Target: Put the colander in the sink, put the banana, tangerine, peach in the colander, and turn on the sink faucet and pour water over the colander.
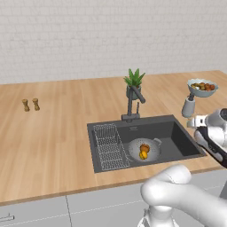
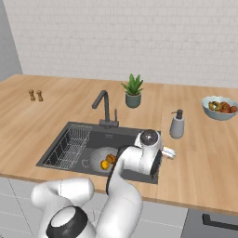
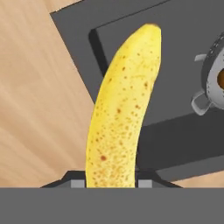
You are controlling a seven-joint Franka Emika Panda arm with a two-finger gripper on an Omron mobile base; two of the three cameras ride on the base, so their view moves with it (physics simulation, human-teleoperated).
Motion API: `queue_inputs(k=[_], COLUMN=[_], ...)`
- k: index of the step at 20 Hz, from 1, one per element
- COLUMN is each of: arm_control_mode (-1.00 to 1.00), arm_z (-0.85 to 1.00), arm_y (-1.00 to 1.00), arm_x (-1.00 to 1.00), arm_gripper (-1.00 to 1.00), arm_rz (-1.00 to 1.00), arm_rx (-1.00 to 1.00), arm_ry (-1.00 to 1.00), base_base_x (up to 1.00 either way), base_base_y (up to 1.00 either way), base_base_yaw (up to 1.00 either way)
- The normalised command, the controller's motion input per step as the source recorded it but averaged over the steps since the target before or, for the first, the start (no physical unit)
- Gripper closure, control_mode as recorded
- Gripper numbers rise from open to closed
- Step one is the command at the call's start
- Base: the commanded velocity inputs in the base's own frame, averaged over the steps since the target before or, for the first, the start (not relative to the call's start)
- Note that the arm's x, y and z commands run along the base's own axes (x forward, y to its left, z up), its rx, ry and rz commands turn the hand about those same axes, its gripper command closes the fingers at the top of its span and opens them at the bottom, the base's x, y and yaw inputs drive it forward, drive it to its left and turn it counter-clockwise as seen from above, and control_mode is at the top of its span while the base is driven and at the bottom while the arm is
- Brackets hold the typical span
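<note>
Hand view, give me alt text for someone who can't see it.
A speckled yellow banana rises from the hand, which grips its lower end, over the dark sink. The colander sits at the right edge and the wooden counter on the left.

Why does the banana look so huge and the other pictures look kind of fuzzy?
In the hand view the banana sits right against the camera, so it looms large and shows every brown speckle. In the left base view the fruit in the colander is just small soft blobs, and the light is flat with hardly any shadow. In the right base view the sink looks evenly dark, without glare.
</note>
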Motion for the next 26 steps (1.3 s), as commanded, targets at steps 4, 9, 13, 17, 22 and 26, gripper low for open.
queue_inputs(k=[4,9,13,17,22,26], arm_control_mode=[-1.0,-1.0,-1.0,-1.0,-1.0,-1.0], arm_z=[0.58,-0.26,-0.4,-0.19,-0.18,-0.25], arm_y=[0.31,0.24,0.72,1.0,0.82,0.38], arm_x=[0.15,-0.29,-0.21,0.0,0.02,0.16], arm_gripper=[1.0,1.0,1.0,1.0,1.0,1.0], arm_rz=[0.31,0.16,0.13,0.14,0.14,0.15], arm_rx=[-0.06,0.0,-0.04,-0.18,-0.18,-0.01], arm_ry=[0.46,-0.26,-0.24,0.03,0.14,0.09], base_base_x=[0.0,0.0,0.0,0.0,0.0,0.0], base_base_y=[0.0,0.0,0.0,0.0,0.0,0.0], base_base_yaw=[0.0,0.0,0.0,0.0,0.0,0.0])
